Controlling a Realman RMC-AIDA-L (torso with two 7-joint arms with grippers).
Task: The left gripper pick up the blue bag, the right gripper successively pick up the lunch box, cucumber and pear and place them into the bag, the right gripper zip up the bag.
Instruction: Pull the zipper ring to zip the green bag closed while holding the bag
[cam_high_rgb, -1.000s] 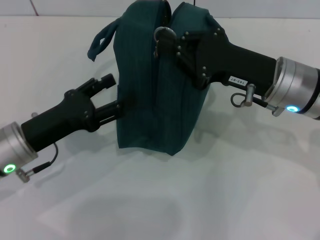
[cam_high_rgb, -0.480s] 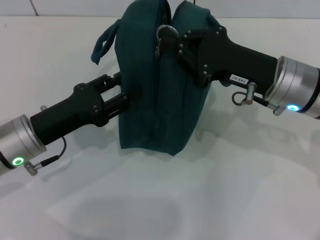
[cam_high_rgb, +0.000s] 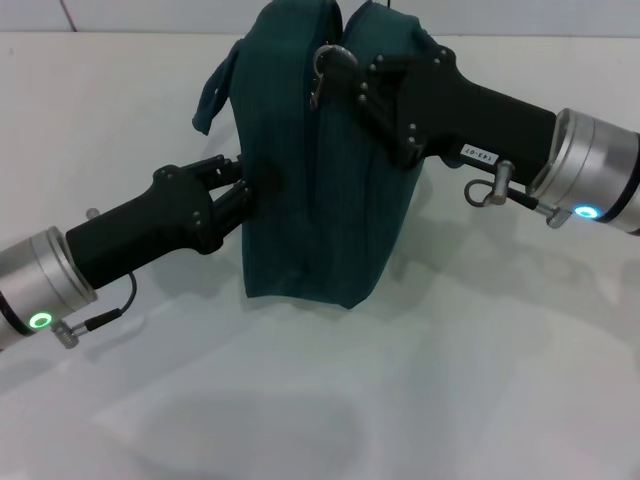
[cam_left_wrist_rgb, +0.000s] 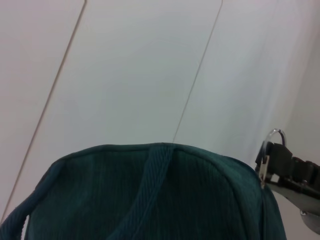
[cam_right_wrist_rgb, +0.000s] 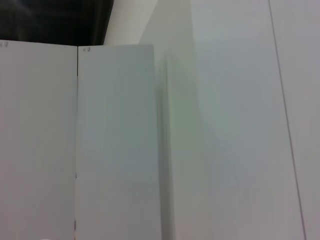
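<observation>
Bench: white and bare around the blue bag, which stands upright toward the far edge, its top closed up to the ring pull
Right tool: at the ring pull near the bag's top; whether it is clamped on the ring I cannot tell
Left tool: pressed against the bag's near-left side, fingers close together; a pinch on fabric is not visible
Advice: draw the pull along the zip line while the left tool braces the bag
Hidden: lunch box, cucumber and pear unseen, presumably inside; right wrist view shows only pale panels

Teal-blue ribbed bag, black claws
</observation>
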